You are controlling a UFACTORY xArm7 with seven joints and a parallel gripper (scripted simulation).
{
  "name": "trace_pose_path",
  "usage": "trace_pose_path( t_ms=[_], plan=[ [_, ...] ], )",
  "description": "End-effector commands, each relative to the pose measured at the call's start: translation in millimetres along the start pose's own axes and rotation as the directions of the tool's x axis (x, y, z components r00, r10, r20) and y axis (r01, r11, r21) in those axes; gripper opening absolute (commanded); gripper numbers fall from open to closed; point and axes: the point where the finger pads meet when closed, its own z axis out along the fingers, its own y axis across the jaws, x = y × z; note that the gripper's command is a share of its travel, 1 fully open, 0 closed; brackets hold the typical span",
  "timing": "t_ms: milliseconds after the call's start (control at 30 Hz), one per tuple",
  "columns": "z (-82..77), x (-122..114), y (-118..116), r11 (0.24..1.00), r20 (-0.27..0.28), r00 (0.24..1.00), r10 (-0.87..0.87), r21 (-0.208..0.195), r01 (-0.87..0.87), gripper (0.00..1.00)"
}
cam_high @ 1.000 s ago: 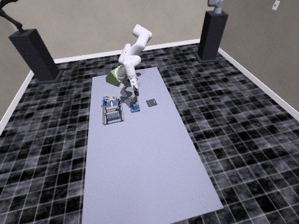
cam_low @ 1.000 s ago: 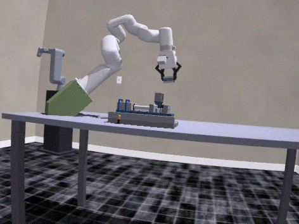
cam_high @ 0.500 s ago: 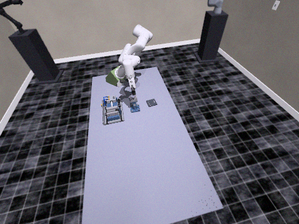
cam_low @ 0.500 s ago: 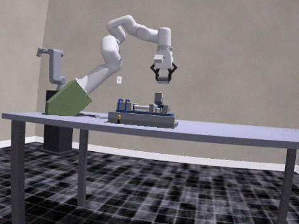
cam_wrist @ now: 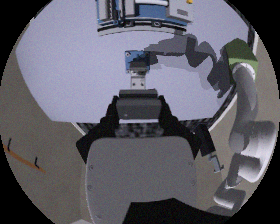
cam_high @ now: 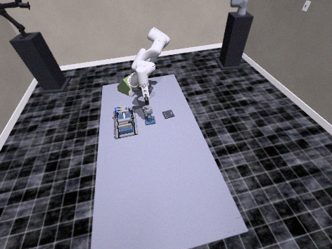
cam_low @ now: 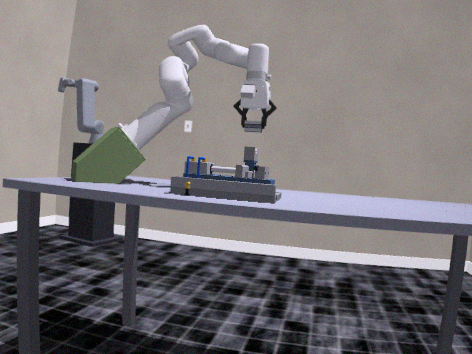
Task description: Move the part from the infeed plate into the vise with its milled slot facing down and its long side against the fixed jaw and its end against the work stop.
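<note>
Between the jaws sits the part [cam_low: 253,126], gripped firm; directly below waits the V-block [cam_high: 150,119], likely for regripping; vise [cam_high: 124,123] stands aside.

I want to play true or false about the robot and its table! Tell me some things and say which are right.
1. The gripper is up in the air, holding a small grey block. True.
2. The block is already lying in the vise. False: it hangs between the fingers, well above the table.
3. The arm's base is a green box on the table. True.
4. The dark square plate has the block on it. False: nothing lies on that plate.
5. The gripper hangs above the small blue rest beside the vise. True.
</note>
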Motion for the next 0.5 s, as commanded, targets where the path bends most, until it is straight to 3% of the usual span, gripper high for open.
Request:
trace_pose_path(
  t_ms=[0,467],
  plan=[
    [-1.2,1.1,0.1,1.0,-0.004,1.0,-0.003,0.0,0.003,0.0],
    [-1.0,2.1,1.2,1.0,-0.007,1.0,-0.005,-0.003,0.005,0.0]
  ],
)
